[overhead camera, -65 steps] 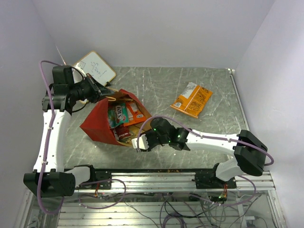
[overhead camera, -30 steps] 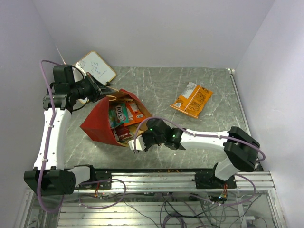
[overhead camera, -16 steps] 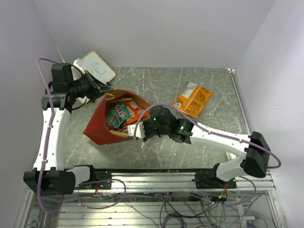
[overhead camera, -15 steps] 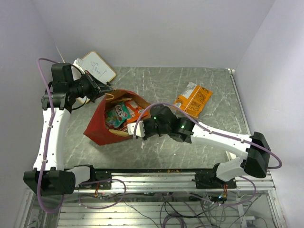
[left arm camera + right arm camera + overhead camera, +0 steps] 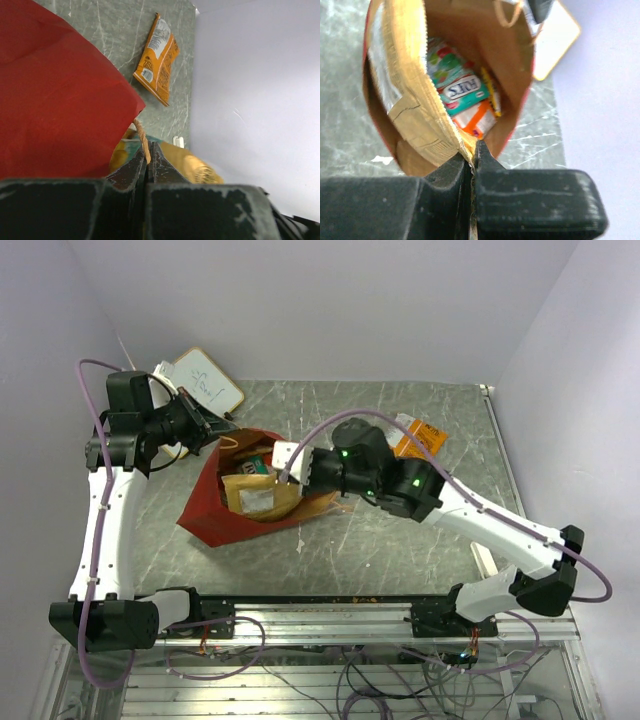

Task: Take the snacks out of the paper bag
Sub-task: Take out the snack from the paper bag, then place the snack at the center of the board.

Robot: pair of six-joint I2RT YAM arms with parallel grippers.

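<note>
one grip holds the bag [image 5: 205, 522] at the counter's [image 5: 380, 562] left: left tool [image 5: 148, 162] pinched on a handle [image 5: 141, 136], right tool [image 5: 472, 151] clamped on a tan padded envelope in the bag [image 5: 420, 117]. snacks [image 5: 465, 92] lie inside; next, the right tool should lift the envelope out.

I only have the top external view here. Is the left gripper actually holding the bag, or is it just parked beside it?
Observer: It is holding the bag. In the left wrist view the left gripper is shut on the thin tan handle of the paper bag.
Operator: And the right one? I can't make out its grip from above.
Observer: The right gripper is shut on the serrated edge of a tan padded envelope in the bag.
Operator: What is lying deep inside?
Observer: A teal packet lies above an orange-and-white packet. Beside them only the edge of a yellow packet shows.
</note>
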